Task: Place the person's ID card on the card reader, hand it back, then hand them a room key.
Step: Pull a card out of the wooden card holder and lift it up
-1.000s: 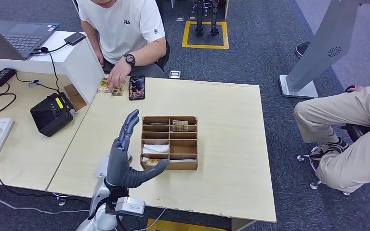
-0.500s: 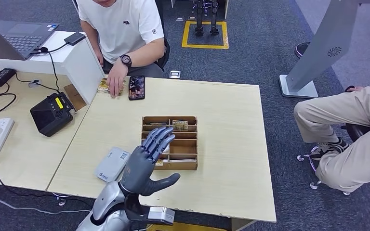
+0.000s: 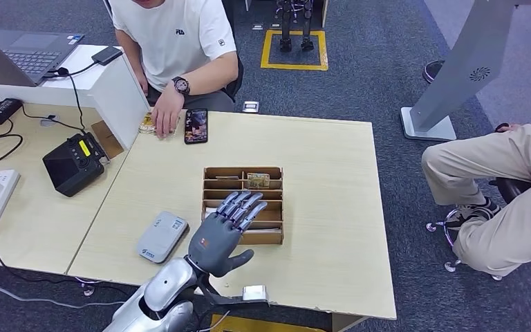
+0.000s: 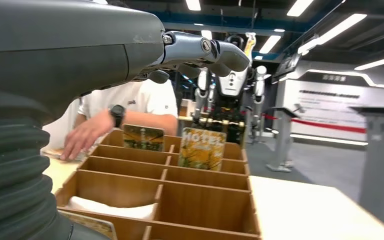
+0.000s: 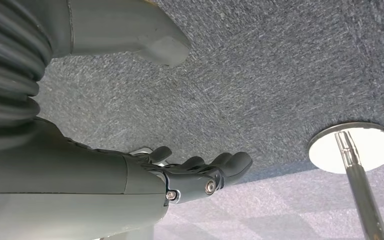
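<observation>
The left hand [image 3: 222, 234] hovers palm down over the near left part of the wooden organizer [image 3: 274, 205], fingers [image 3: 243, 207] straight and stretched toward the far side, thumb out to the right, holding nothing. In the left wrist view the same hand [image 4: 200, 52] hangs above the box's open compartments without touching them. The right hand [image 5: 200, 176] hangs over grey carpet, fingers loosely extended and apart, nothing in it.

The organizer stands near the middle of the pale tabletop [image 3: 332, 207], divided into two columns of slots. Two room key cards stand upright in its far slots: one printed "HOTEL" [image 4: 202, 148] and a darker one [image 4: 143, 137] just beside it. White folded paper [image 4: 110, 209] lies in a nearer left compartment.

Left of the hand, a white card reader [image 3: 162, 237] lies flat on the tabletop, nothing on it. At the far edge, a seated person's hand [image 3: 166, 115] rests on a few cards [image 3: 148, 124]; whether the ID card is among them I cannot tell. A phone [image 3: 196, 126] lies just beside them. A black device [image 3: 73, 163] sits on the adjoining desk to the left.
</observation>
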You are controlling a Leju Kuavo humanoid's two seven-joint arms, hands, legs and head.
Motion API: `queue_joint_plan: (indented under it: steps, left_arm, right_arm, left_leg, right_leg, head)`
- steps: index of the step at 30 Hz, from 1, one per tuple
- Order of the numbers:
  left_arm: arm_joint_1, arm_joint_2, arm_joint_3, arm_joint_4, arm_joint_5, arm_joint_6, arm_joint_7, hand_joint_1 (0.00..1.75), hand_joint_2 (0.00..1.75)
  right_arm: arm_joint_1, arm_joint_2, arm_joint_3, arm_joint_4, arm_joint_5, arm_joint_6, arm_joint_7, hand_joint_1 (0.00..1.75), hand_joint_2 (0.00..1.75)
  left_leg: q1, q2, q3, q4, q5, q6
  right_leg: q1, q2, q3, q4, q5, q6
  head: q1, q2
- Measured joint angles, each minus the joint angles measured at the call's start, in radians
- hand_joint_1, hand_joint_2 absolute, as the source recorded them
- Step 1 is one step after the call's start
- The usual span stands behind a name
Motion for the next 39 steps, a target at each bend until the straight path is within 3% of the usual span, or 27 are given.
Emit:
queue_joint_plan:
  steps: [10,25,29,39]
  left_arm:
    - [-0.026,0.003,-0.001,0.086,-0.192,0.023,0.169,0.0,1.75]
    - [-0.039,0.001,-0.001,0.16,-0.242,0.036,0.223,0.02,1.75]
    - [-0.039,0.001,-0.001,0.16,-0.244,0.051,0.23,1.75,1.75]
    - [-0.039,0.001,0.0,0.16,-0.251,0.072,0.239,1.75,1.75]
  right_arm:
    - [0.004,0.001,0.0,-0.007,0.015,0.0,0.011,0.0,1.75]
    - [0.005,0.003,0.0,-0.019,0.019,0.0,0.019,0.0,1.75]
    - [0.005,0.003,0.0,-0.02,0.019,0.0,0.021,0.0,1.75]
    - [0.006,0.003,0.0,-0.021,0.019,0.0,0.022,0.0,1.75]
  left_leg:
    - [0.0,0.0,0.0,0.0,0.0,0.0]
    - [0.0,0.0,0.0,0.0,0.0,0.0]
    - [0.0,0.0,0.0,0.0,0.0,0.0]
    - [0.0,0.0,0.0,0.0,0.0,0.0]
  right_leg:
    - [0.0,0.0,0.0,0.0,0.0,0.0]
    - [0.0,0.0,0.0,0.0,0.0,0.0]
    - [0.0,0.0,0.0,0.0,0.0,0.0]
    - [0.0,0.0,0.0,0.0,0.0,0.0]
  head:
    - [0.0,0.0]
    - [0.0,0.0]
    - [0.0,0.0]
    - [0.0,0.0]
